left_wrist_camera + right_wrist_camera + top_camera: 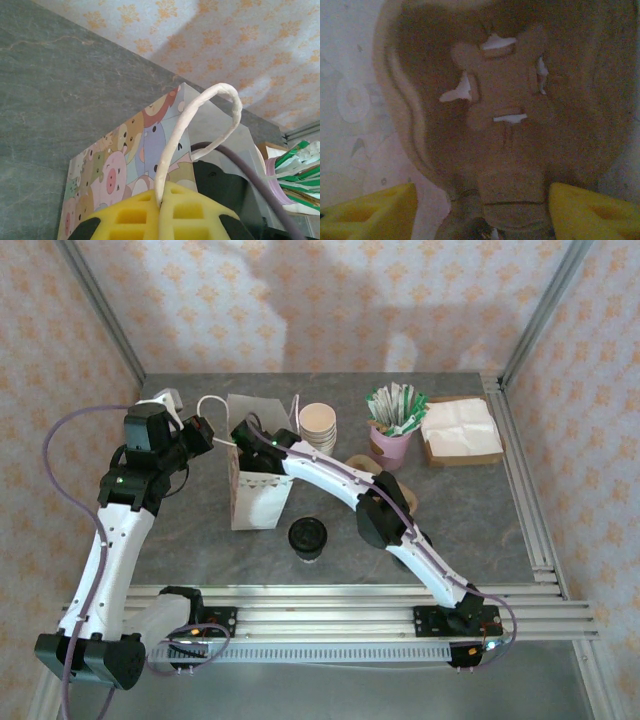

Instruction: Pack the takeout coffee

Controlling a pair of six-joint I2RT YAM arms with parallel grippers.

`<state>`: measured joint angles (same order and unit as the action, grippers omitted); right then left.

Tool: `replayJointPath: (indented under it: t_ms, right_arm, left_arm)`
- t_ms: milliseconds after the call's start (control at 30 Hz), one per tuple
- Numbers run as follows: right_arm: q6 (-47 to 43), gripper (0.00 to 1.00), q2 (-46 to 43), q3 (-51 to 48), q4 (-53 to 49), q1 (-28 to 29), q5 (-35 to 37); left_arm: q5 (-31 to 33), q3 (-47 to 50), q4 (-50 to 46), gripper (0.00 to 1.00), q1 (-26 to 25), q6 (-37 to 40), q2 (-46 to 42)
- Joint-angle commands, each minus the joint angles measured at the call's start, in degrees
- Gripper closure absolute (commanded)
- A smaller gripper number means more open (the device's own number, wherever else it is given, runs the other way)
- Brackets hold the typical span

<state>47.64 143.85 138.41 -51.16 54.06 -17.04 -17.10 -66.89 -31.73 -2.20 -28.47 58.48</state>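
The takeout coffee is out of view. A white paper bag [262, 502] with cartoon animals on its side [125, 150] stands upright at the left middle of the table. My left gripper [205, 430] [164, 192] is shut on the bag's white twisted handle [200, 115] and holds it up. My right gripper [256, 452] is down inside the bag's mouth. Its yellow fingers [380, 210] stand wide apart [482, 192], open. Between and beyond them a brown cardboard carrier [505, 90] with cut flaps lies in the dim bag, and neither finger touches it.
A black round stack, lids by the look [307, 537], stands just in front of the bag. Behind it are lidless cream cups [318, 425], a pink cup of green packets [392, 435] and napkins in a cardboard tray [460, 430]. Brown cardboard [362, 465] lies under my right arm.
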Motion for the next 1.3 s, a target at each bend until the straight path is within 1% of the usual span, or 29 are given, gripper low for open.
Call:
replayJointPath:
  t_ms: [0, 200, 567, 700, 933, 1267]
  right_arm:
    - [-0.4, 0.27, -3.0, 2.3, -1.8, 0.3, 2.9]
    - [-1.2, 0.23, -6.8, 3.1, -2.2, 0.3, 4.8]
    - [-2.6, 0.21, -11.5, 3.7, -2.5, 0.4, 6.3]
    - [-4.0, 0.23, -13.0, 5.1, -2.3, 0.4, 6.1]
    - [-8.2, 0.26, -17.0, 6.1, -1.0, 0.4, 6.0]
    - [-14.9, 0.29, -23.7, 4.5, 0.1, 0.4, 4.6]
  left_arm:
    - [1.6, -1.3, -1.8, 1.00, 0.3, 1.3, -0.9]
    - [3.2, -1.5, -3.4, 1.00, 0.3, 2.4, -0.8]
    - [5.5, -1.7, -5.5, 1.00, 0.3, 3.4, -0.5]
    - [6.3, -1.5, -5.7, 1.00, 0.3, 3.8, -0.3]
    - [5.1, -1.9, -6.1, 1.00, 0.3, 3.7, 0.5]
    - [4.2, -1.9, -6.7, 1.00, 0.3, 3.6, 0.6]
